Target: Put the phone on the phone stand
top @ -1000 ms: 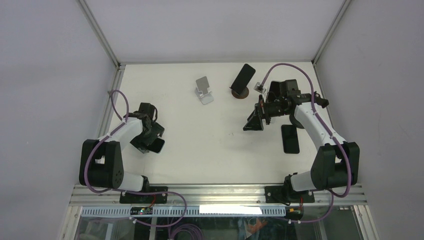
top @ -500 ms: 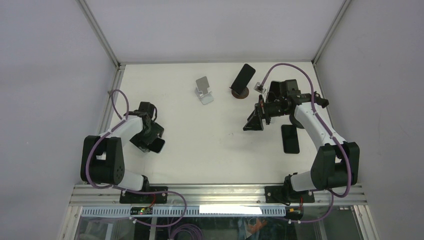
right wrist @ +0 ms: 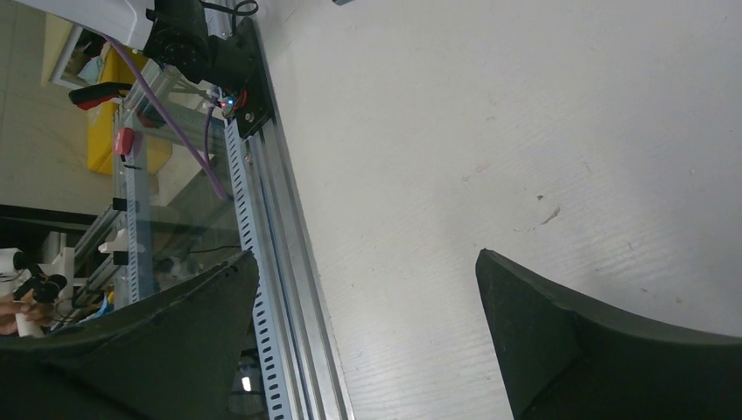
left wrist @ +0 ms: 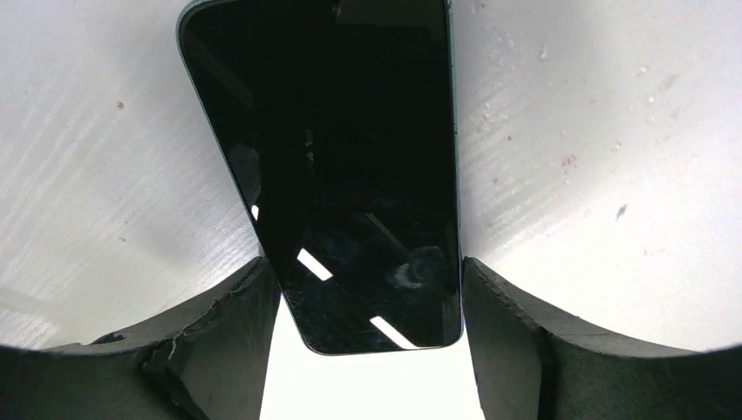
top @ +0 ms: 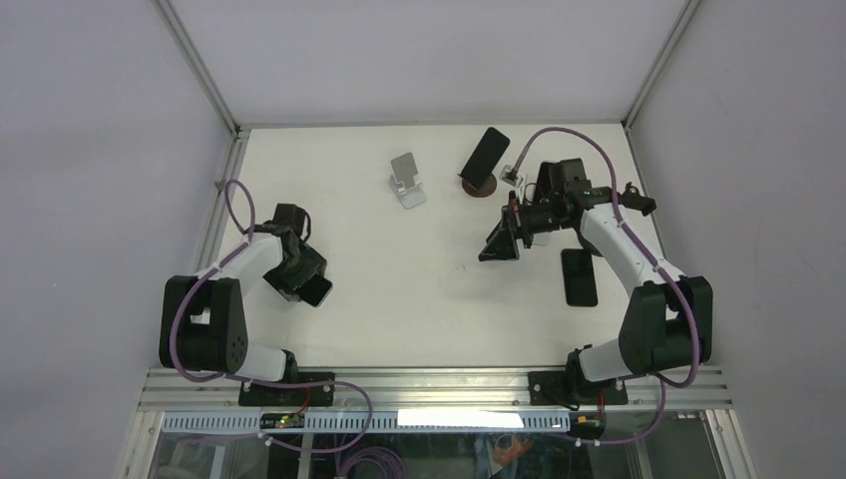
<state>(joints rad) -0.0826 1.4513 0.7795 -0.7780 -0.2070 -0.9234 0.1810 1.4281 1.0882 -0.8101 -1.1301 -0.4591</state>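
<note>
From above, three phones and several stands: one phone (top: pixel 317 291) at the left gripper (top: pixel 304 282), a second phone (top: pixel 579 276) flat beside the right arm, a third phone (top: pixel 486 150) on the dark stand (top: pixel 480 187), and the silver stand (top: pixel 404 180) bare. In the left wrist view, the fingers (left wrist: pixel 219 332) clamp that phone's long edges, so the grasp seems in hand; next it needs lifting toward the silver stand. In the right wrist view, the right gripper (right wrist: pixel 366 262) gapes, empty.
</note>
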